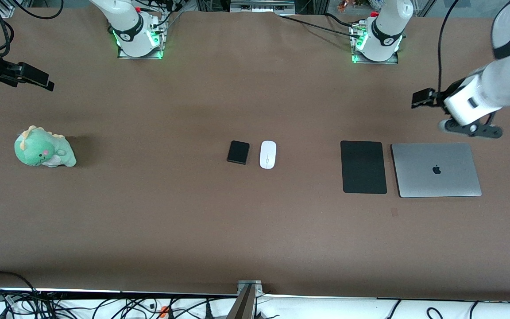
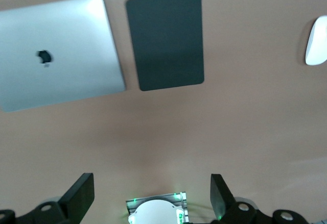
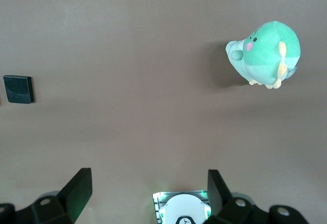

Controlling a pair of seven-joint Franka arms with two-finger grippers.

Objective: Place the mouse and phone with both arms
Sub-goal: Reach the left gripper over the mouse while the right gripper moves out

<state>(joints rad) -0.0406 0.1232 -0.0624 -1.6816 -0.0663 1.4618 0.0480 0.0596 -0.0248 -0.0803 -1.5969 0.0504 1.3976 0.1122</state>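
Left gripper (image 2: 152, 198): jaws spread, empty, high over bare table near the laptop (image 1: 435, 169) and black pad (image 1: 363, 167); moving.
Right gripper (image 3: 149, 196): spread, empty, up near the plush dinosaur (image 1: 44, 152).
Mouse (image 1: 268, 154), phone (image 1: 238, 152): side by side mid-table, well apart from both grippers, untouched and reachable by either arm.

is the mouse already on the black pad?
No. In the front view the mouse lies on the bare table beside the phone, well apart from the black pad.
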